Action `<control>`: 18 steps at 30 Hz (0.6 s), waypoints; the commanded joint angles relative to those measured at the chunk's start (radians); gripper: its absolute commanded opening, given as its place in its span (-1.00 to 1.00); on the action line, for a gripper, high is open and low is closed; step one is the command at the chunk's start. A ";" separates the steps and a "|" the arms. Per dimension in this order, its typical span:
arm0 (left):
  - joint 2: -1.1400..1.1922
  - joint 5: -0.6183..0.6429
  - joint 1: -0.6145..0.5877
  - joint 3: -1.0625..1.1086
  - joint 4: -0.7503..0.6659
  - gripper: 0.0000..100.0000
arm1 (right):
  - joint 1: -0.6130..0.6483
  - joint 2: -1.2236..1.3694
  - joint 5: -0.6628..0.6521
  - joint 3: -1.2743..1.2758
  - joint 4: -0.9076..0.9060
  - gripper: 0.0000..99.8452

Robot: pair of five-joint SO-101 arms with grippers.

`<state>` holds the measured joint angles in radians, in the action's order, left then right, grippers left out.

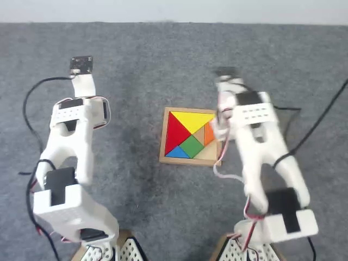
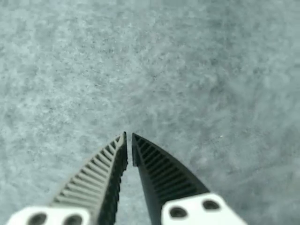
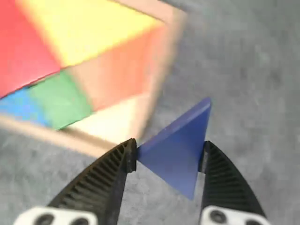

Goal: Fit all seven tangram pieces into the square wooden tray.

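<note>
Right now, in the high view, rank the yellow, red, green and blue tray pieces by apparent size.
1. yellow piece and red piece: they look alike, no ranking
2. green piece
3. blue piece

I work over a grey, felt-like mottled surface (image 1: 136, 70) that runs to the left, right and near edges of the high view. Its short, fuzzy nap is speckled lighter and darker, and I can make out no seam or fold in it. Up close, from either wrist, the surface shows the same cloudy, blotched grain. Along its far edge it ends in a straight line, and beyond that lies a pale, off-white strip (image 1: 174, 10), plain and unmarked; whether that is a wall or a bare board I cannot tell. The light is even and diffuse, with no glare, and the shadows on the grey are soft and blurred at the edges.
</note>
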<state>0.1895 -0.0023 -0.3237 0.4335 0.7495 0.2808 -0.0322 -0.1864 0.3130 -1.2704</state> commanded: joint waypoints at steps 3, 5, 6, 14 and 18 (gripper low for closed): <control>-0.005 0.008 -0.008 -0.027 -0.025 -0.97 | 0.211 -0.073 -0.430 -0.041 -0.081 -0.63; -0.005 0.008 -0.009 -0.027 -0.025 -0.97 | 0.231 -0.059 -0.592 -0.040 -0.108 -0.63; -0.005 0.008 -0.009 -0.028 -0.025 -0.97 | 0.231 -0.050 -0.666 -0.040 -0.114 -0.63; -0.005 0.008 -0.009 -0.028 -0.025 -0.97 | 0.225 -0.005 -1.169 -0.040 -0.120 -0.63; -0.005 0.008 -0.006 -0.027 -0.021 -0.97 | 0.225 -0.007 -1.333 -0.005 -0.119 -0.63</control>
<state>0.1895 -0.0038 -0.3284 0.4335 0.7495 0.5033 -0.0276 -1.3894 0.3145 -1.3763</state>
